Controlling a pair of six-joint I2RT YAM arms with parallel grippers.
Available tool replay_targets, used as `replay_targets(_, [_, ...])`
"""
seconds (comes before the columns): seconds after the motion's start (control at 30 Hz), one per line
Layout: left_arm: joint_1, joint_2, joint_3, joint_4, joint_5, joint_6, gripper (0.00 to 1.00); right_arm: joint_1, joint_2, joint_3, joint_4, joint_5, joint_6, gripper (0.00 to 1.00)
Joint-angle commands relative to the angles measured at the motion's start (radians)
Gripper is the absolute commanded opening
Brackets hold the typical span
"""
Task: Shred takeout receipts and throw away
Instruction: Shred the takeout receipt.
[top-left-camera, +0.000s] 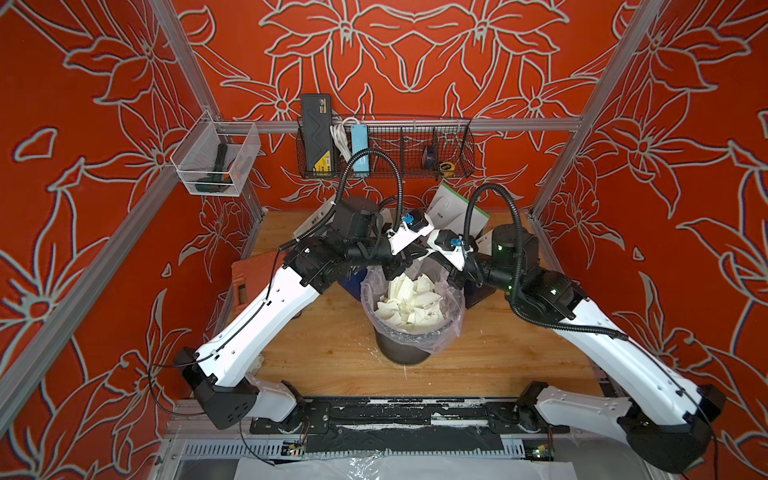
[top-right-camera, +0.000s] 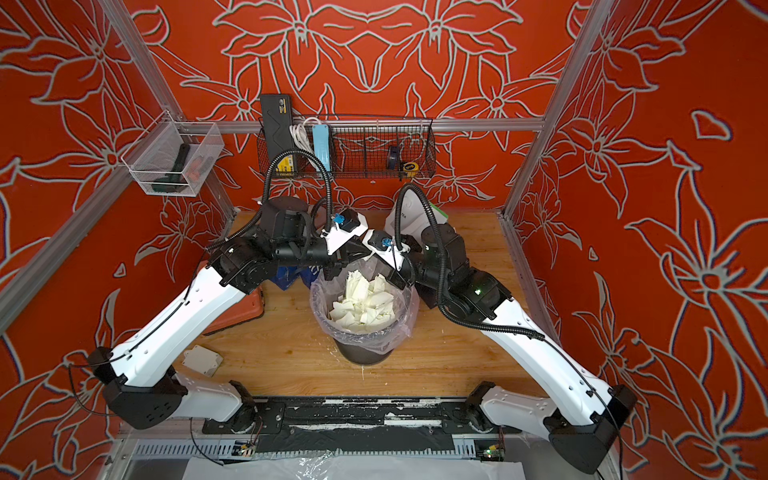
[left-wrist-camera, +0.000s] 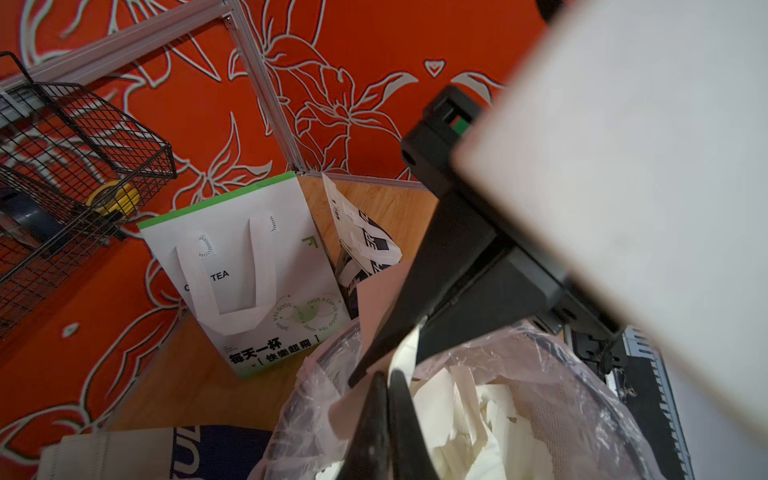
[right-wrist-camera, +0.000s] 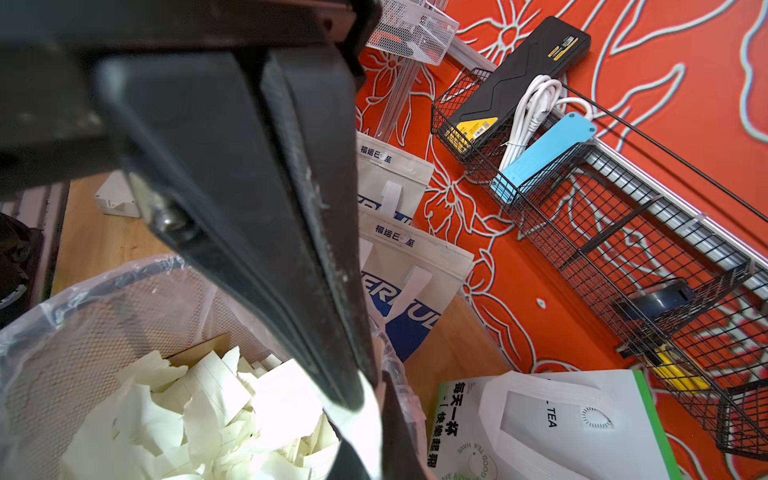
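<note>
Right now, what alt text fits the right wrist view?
The shut right gripper fills the foreground, pinching a white receipt strip over a plastic-lined mesh bin heaped with torn receipt scraps. Beyond stand blue-lettered paper bags, a green-edged tea bag and a black wire basket on the red wall.

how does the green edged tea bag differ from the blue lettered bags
The tea bag is bright white with a green edge and black print; the blue-lettered bag is cream with large blue letters. Only one tea bag shows; the blue-lettered bag has a twin right next to it. Both have white handles.
</note>
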Motion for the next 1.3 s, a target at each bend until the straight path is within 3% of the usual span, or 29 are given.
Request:
replay_targets(0.0, [-0.012, -0.015, -0.029, -0.02, -0.143, 0.007, 0.0, -0.006, -0.032, 0.009, 0.075, 0.038, 0.017, 0.0])
replay_targets(0.07, [-0.012, -0.032, -0.036, -0.029, -0.064, 0.017, 0.0, -0.006, -0.029, 0.023, 0.053, 0.062, 0.019, 0.0])
replay_targets(0.2, [-0.011, -0.128, -0.107, 0.057, 0.203, 0.01, 0.0, -0.008, -0.018, 0.034, 0.007, 0.133, 0.01, 0.0])
replay_targets(0.37, [0.003, -0.106, -0.08, 0.033, 0.292, -0.006, 0.0, -0.009, -0.036, 0.018, 0.015, 0.094, 0.046, 0.0])
replay_targets(0.43, [0.003, -0.101, -0.082, 0.048, 0.233, -0.047, 0.0, -0.025, -0.031, 0.029, -0.015, 0.105, 0.054, 0.0])
replay_targets(0.5, [0.011, -0.107, -0.112, 0.067, 0.01, -0.077, 0.0, -0.064, -0.061, -0.002, 0.022, 0.057, 0.096, 0.0])
replay_targets(0.53, [0.032, -0.11, -0.123, 0.063, -0.007, -0.081, 0.0, -0.086, -0.072, -0.01, 0.034, 0.039, 0.122, 0.0])
replay_targets(0.7, [0.054, -0.116, -0.139, 0.095, -0.03, -0.123, 0.0, -0.115, -0.098, -0.016, 0.036, -0.102, 0.135, 0.0])
replay_targets(0.8, [0.055, -0.128, -0.129, 0.102, 0.051, -0.119, 0.0, -0.116, -0.092, 0.0, -0.021, -0.09, 0.112, 0.0])
replay_targets(0.87, [0.058, -0.126, -0.115, 0.088, 0.033, -0.129, 0.0, -0.122, -0.11, -0.032, 0.011, -0.07, 0.128, 0.0])
replay_targets(1.0, [0.084, -0.139, -0.154, 0.095, -0.232, -0.218, 0.0, -0.16, -0.153, -0.066, 0.069, -0.104, 0.191, 0.0])
replay_targets(1.1, [0.159, -0.177, -0.202, 0.099, -0.351, -0.291, 0.0, -0.195, -0.174, -0.07, 0.075, -0.153, 0.233, 0.0])
replay_targets(1.17, [0.185, -0.211, -0.231, 0.107, -0.324, -0.29, 0.0, -0.202, -0.183, -0.071, 0.068, -0.168, 0.247, 0.0])
replay_targets(1.27, [0.186, -0.227, -0.249, 0.118, -0.052, -0.261, 0.0, -0.213, -0.191, -0.09, 0.108, -0.224, 0.321, 0.0])
